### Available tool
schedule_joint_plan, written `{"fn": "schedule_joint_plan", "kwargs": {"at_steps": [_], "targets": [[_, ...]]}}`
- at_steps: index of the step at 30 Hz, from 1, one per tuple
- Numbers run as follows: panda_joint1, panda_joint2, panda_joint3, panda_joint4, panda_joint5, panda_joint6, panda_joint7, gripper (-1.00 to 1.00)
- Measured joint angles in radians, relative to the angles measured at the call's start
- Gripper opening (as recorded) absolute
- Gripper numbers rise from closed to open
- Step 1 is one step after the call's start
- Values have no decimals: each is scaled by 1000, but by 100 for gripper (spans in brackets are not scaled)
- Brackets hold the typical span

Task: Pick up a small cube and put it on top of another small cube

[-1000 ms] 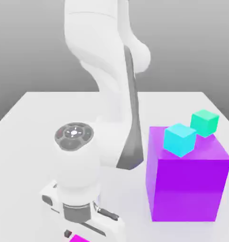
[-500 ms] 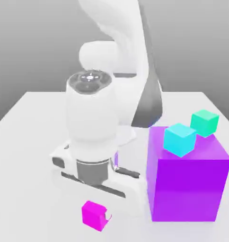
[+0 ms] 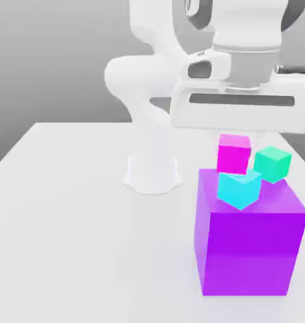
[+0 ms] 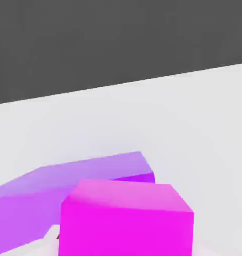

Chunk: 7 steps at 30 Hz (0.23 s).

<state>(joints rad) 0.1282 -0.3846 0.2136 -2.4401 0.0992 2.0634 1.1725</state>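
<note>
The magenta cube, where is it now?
In the exterior view it is toward the right: the magenta cube is held under the gripper's hand, right by the cyan cube on the big purple cube.

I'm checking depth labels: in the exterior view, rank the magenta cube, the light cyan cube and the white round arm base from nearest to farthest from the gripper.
1. Magenta cube: in the gripper.
2. Light cyan cube: just below it.
3. White round arm base: farthest, toward the view's left.
</note>
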Motion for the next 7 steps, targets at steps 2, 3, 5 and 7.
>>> {"fn": "schedule_joint_plan", "kwargs": {"at_steps": [2, 3, 5, 7], "targets": [[4, 9, 14, -40, 4, 48, 1, -100], [5, 23, 18, -63, 5, 86, 2, -100], [4, 38, 23, -88, 5, 126, 3, 100], [4, 38, 23, -88, 5, 126, 3, 100]]}}
